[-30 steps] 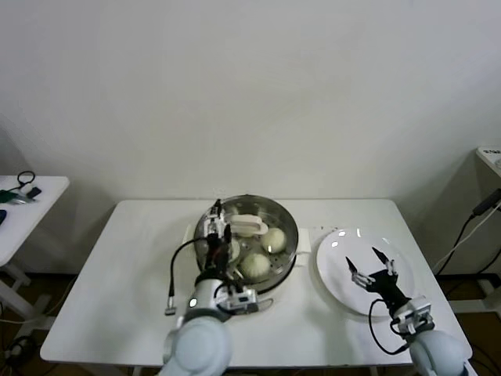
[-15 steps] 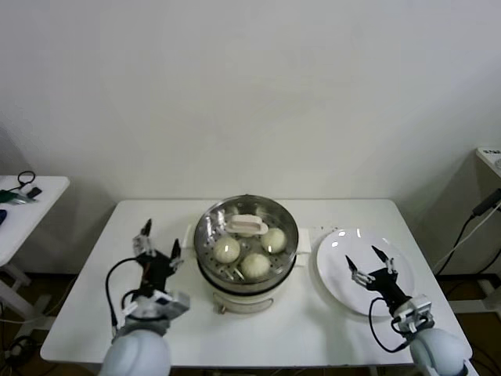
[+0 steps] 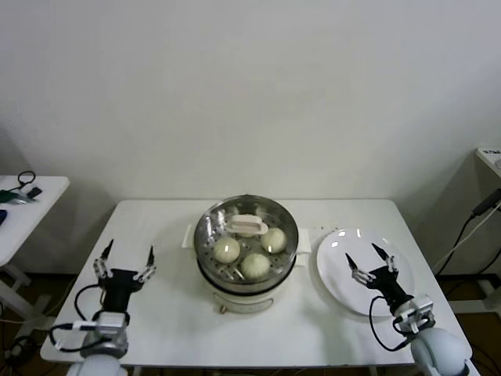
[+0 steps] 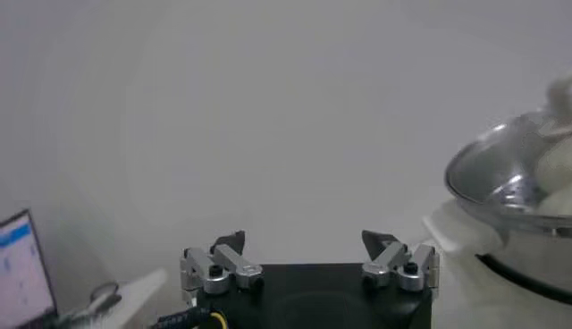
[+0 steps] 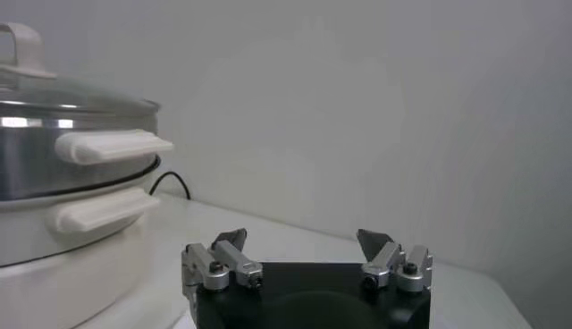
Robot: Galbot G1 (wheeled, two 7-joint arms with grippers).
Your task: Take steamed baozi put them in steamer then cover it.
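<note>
White table point(image 3: 156, 235) against a plain white wall: from the head view, the steamer point(image 3: 246, 270) sits mid-table, lid point(image 3: 246, 227) on, buns point(image 3: 254, 265) inside. Left gripper point(image 3: 124, 260) hangs well to its left, fingers spread, empty. Right gripper point(image 3: 370, 262) gapes over the plate point(image 3: 337, 266).

Left wrist view: steamer beside open fingers point(image 4: 228, 243).

Right wrist view: steamer point(image 5: 63, 188) beside open fingers point(image 5: 375, 243).

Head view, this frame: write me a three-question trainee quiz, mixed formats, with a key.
1. True or false: the cover sits on the steamer.
2. What does the white plate hold? A) two baozi B) nothing C) the lid
3. Fill in: both the left claw and the right claw are ____.

Key: 1 true. 2 B; three baozi show clearly inside the steamer. 3 open, holding nothing.
</note>
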